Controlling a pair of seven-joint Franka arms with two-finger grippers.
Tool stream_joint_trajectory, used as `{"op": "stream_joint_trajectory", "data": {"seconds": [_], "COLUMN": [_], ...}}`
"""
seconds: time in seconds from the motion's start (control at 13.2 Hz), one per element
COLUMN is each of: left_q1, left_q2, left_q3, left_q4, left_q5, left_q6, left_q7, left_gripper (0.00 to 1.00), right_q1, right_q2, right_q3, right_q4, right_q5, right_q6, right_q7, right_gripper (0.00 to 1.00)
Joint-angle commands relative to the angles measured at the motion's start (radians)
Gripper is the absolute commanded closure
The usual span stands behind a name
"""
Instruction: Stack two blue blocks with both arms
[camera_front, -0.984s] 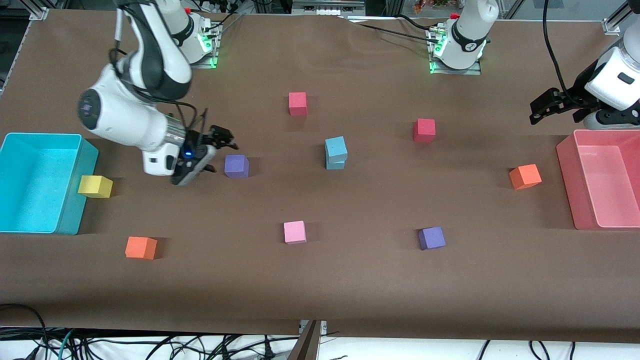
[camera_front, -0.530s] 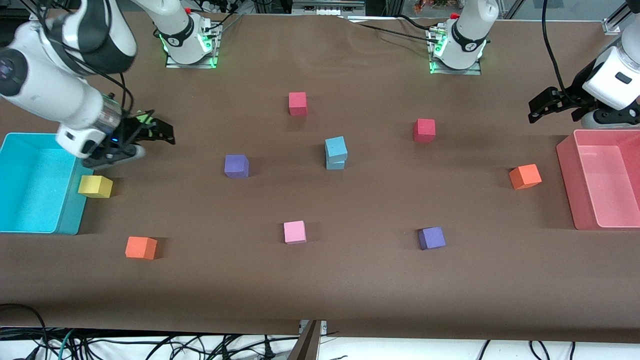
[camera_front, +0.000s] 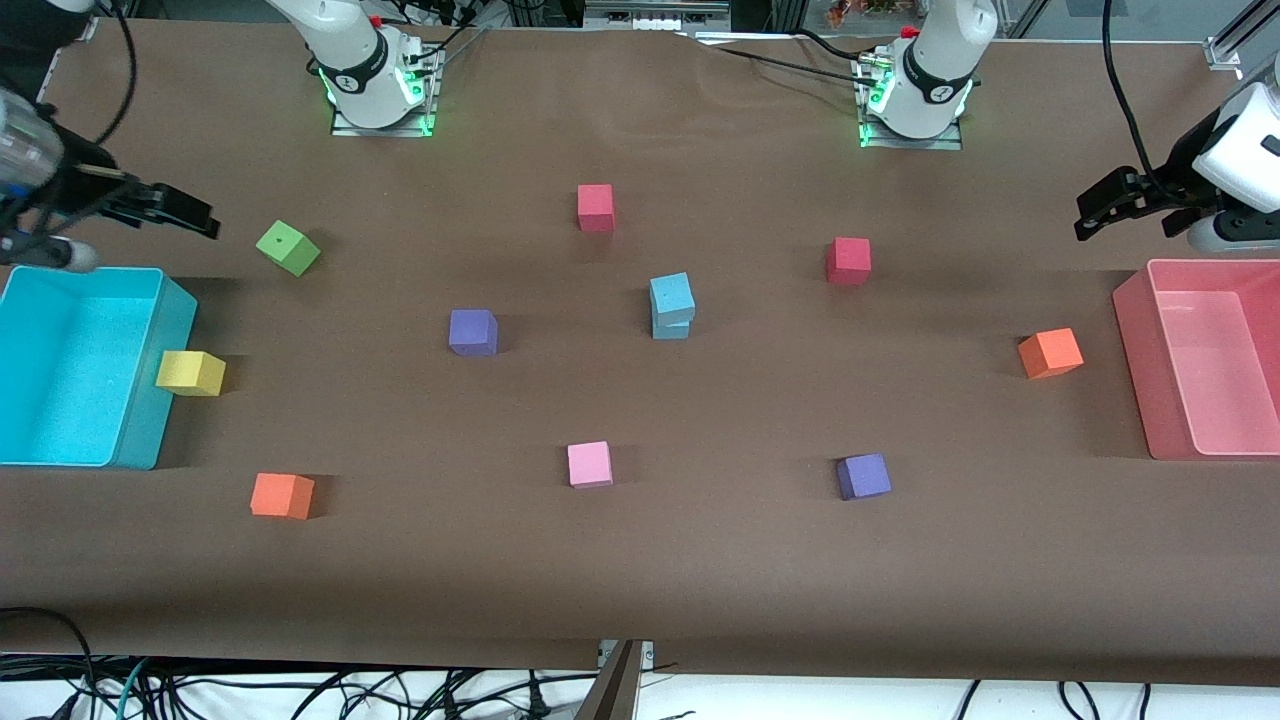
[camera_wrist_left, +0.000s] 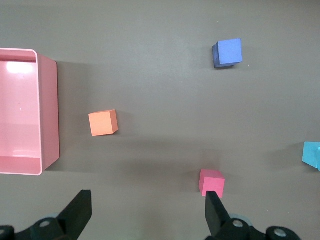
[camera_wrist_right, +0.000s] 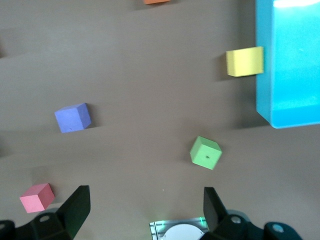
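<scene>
While its fingers stand wide apart and hold nothing, the right hand (camera_front: 185, 212) hangs over the tabletop (camera_front: 700, 580) at the right arm's end, near the turquoise bin (camera_front: 130, 440) and the green cube (camera_front: 287, 247). At the left arm's end the left hand (camera_front: 1105, 205) is likewise spread wide and empty, above the tabletop beside the pink bin (camera_front: 1135, 350). Well apart from both, mid-tabletop, the blue blocks (camera_front: 671, 305) sit one on the other, slightly askew, between a purple cube (camera_front: 472, 332) and a red cube (camera_front: 848, 261).
</scene>
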Motion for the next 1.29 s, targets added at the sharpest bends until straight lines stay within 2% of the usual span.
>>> {"op": "stream_joint_trajectory", "data": {"seconds": [0.0, 0.15, 0.3, 0.45, 1.21], "left_q1": [0.006, 0.006, 0.006, 0.006, 0.005], "left_q2": [0.013, 0.015, 0.015, 0.013, 0.012], "left_q3": [-0.003, -0.001, -0.003, -0.004, -0.010], "left_q4": [0.033, 0.033, 0.033, 0.032, 0.033], "left_q5": [0.011, 0.009, 0.006, 0.006, 0.006], "left_q6": [-0.024, -0.021, -0.015, -0.003, 0.000], "left_q7": [0.017, 0.022, 0.017, 0.020, 0.017], "left_gripper": [0.00, 0.00, 0.00, 0.00, 0.00], "right_q1": [-0.035, -0.035, -0.028, -0.026, -0.017], "right_q2": [0.009, 0.009, 0.014, 0.020, 0.035], "right_q3": [0.016, 0.016, 0.024, 0.022, 0.022], "right_q4": [0.045, 0.044, 0.039, 0.038, 0.047], "right_q5": [-0.014, -0.017, -0.054, -0.053, -0.051], "right_q6": [-0.038, -0.024, 0.055, 0.115, 0.137], "right_q7": [-0.068, -0.076, -0.073, -0.081, -0.102], "right_gripper": [0.00, 0.00, 0.00, 0.00, 0.00]}}
